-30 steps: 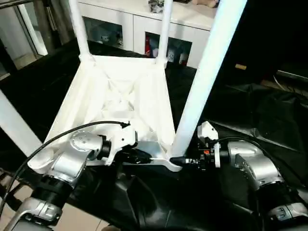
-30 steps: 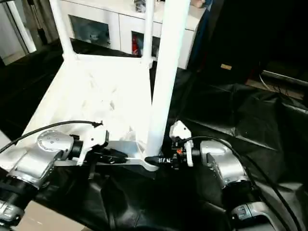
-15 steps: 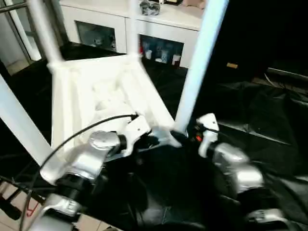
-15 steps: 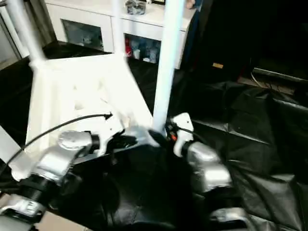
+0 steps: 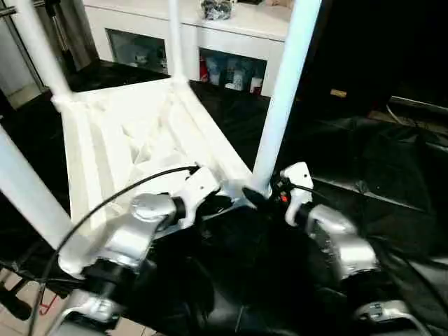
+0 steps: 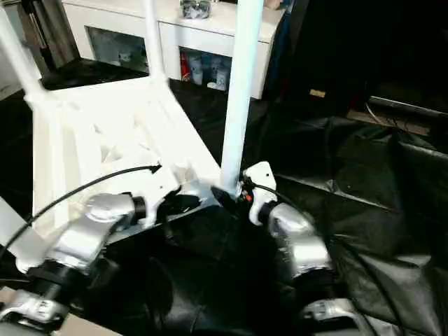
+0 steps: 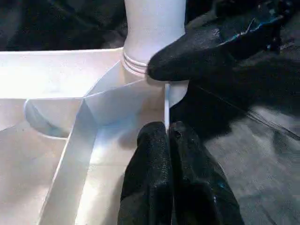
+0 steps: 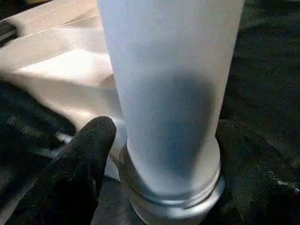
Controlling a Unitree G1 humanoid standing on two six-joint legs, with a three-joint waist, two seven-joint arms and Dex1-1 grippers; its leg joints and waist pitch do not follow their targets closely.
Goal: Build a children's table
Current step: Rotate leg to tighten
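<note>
The children's table lies upside down on black cloth, its ribbed white top (image 5: pixel 126 133) facing up with several tube legs standing in the corner sockets. The near right leg (image 5: pixel 283 91) rises from the corner between my two grippers. My left gripper (image 5: pixel 225 203) is shut on the top's thin rim (image 7: pixel 166 105) just beside that corner. My right gripper (image 5: pixel 257 196) is open, one black finger (image 8: pixel 93 150) on each side of the leg's base (image 8: pixel 173 187), close against its collar. Another leg (image 5: pixel 24 189) crosses at the near left.
A white cabinet with glass doors (image 5: pixel 210 42) stands behind the table. Crumpled black cloth (image 5: pixel 378 161) covers the floor to the right and in front. Light floor (image 5: pixel 14 315) shows at the near left. A black cable (image 5: pixel 105 199) arcs over my left forearm.
The table has turned: its near right corner has gone away from me with both grippers at it, and the far legs have swung left. Both forearms reach further forward.
</note>
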